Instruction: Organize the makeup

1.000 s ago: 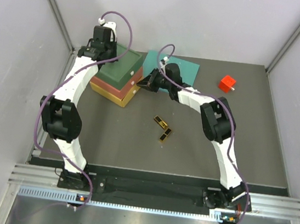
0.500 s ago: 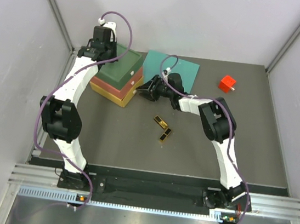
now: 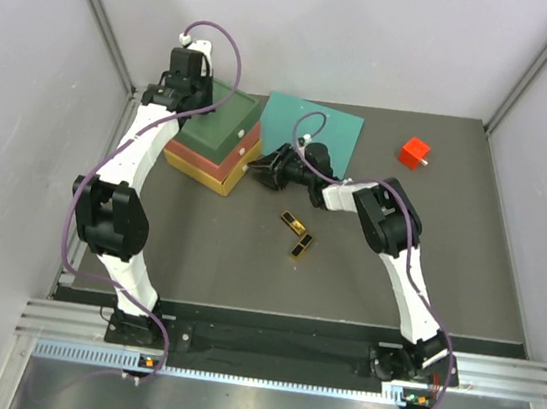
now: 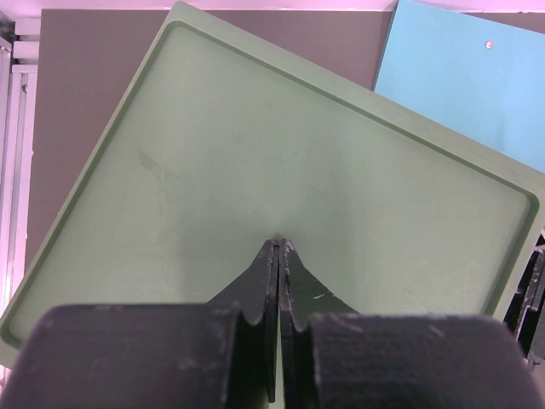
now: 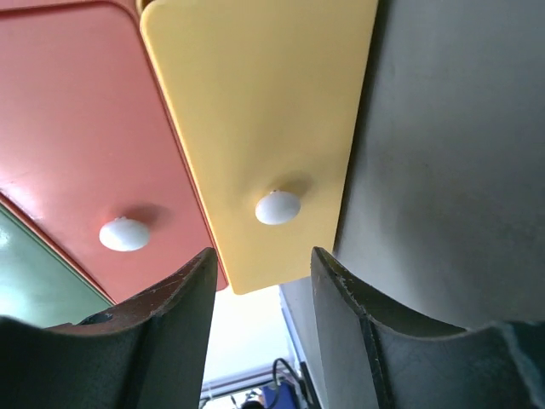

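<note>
Two black-and-gold rectangular cases [image 3: 297,233] lie on the dark table in the top view, touching in a V. The other makeup is out of view. My right gripper [image 3: 266,166] is open, low beside the front of a stacked drawer box [image 3: 218,137]. In the right wrist view its open fingers [image 5: 183,298] face the yellow drawer front [image 5: 255,119] and its white knob [image 5: 278,207], close but apart from it. My left gripper [image 3: 183,82] is shut and empty above the box's green top [image 4: 255,162].
The red drawer front [image 5: 77,145] with its own white knob [image 5: 124,233] sits beside the yellow one. A teal flat mat [image 3: 316,124] lies behind the right gripper. A red cube [image 3: 414,153] stands at the back right. Grey walls enclose the table.
My right gripper has moved down and toward the near side, from the red drawer's front to the yellow drawer's front. The left arm and the cases have not moved.
</note>
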Motion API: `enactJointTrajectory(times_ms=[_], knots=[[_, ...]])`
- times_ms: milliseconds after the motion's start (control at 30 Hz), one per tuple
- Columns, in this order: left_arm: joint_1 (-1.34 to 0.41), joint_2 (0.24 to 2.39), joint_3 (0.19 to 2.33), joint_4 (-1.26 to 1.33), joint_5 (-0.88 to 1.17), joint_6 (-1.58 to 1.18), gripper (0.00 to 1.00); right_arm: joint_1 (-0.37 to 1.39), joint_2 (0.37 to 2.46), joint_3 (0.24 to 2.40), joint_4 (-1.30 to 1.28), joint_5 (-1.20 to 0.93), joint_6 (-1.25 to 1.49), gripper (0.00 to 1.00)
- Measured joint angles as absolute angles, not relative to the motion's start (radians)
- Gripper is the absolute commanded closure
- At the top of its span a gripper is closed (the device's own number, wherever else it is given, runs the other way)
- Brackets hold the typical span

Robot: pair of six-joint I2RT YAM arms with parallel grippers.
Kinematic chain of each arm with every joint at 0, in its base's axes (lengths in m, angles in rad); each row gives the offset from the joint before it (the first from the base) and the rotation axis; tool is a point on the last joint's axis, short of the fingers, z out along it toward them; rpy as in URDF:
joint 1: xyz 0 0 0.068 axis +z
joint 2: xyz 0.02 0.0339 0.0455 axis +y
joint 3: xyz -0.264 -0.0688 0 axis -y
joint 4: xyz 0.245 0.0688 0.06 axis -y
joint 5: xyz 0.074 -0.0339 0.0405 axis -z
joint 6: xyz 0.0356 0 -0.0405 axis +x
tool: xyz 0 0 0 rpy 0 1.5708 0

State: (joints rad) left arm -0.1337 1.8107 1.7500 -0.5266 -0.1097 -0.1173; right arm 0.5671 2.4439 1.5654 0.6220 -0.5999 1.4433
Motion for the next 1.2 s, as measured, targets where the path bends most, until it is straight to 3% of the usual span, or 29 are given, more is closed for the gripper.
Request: enactJointTrajectory(times_ms=[267, 667, 733, 967, 1033, 1100, 1200], knots=[[-0.134, 1.811, 1.750, -0.527, -0.109, -0.117, 1.00, 0.568, 2.505, 1.566, 0.711, -0.594, 1.520, 0.60], [-0.134, 1.808, 1.745, -0.522, -0.110, -0.117, 1.00, 0.575, 2.542, 1.605, 0.750, -0.577, 1.589, 0.62], [-0.134, 1.806, 1.742, -0.519, -0.110, -0.117, 1.00, 0.576, 2.551, 1.613, 0.765, -0.574, 1.599, 0.67], [-0.134, 1.804, 1.738, -0.515, -0.110, -0.117, 1.00, 0.587, 2.575, 1.642, 0.787, -0.568, 1.614, 0.67], [-0.134, 1.804, 1.738, -0.515, -0.109, -0.117, 1.00, 0.592, 2.580, 1.652, 0.791, -0.568, 1.617, 0.73], [-0.134, 1.804, 1.737, -0.515, -0.109, -0.117, 1.00, 0.596, 2.580, 1.652, 0.789, -0.568, 1.620, 0.85], [-0.134, 1.804, 1.737, -0.514, -0.110, -0.117, 1.00, 0.597, 2.580, 1.652, 0.789, -0.566, 1.616, 0.89]])
